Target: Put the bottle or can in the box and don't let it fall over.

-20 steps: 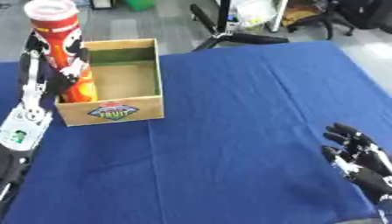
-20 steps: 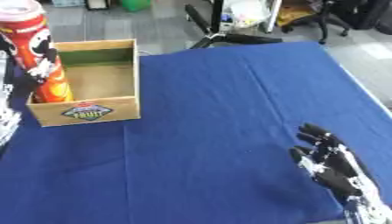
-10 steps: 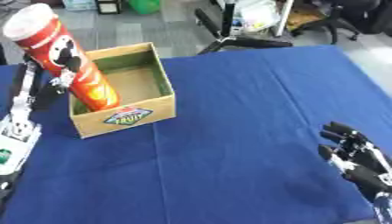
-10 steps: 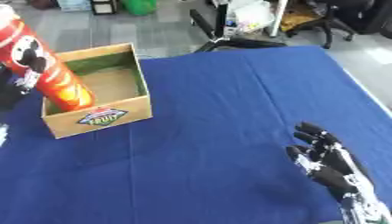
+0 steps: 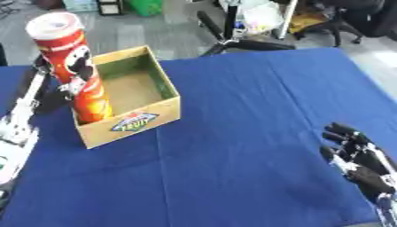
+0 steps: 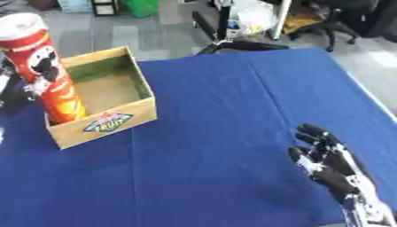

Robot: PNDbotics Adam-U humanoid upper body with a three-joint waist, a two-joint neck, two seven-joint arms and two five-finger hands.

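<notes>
Left hand [image 5: 48, 91] apparently grips can [image 5: 74, 73].

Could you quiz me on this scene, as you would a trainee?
1. True or false: the red can lies flat on the blue tablecloth.
2. Which hand is beside the can: A) the left hand, B) the right hand?
3. Fill in: the can's lower end is inside the cardboard ____.

Key: 1. False: it stands nearly upright with its lower end in the box's left corner. 2. A; the right hand rests open at the lower right, away from the box. 3. box.
</notes>
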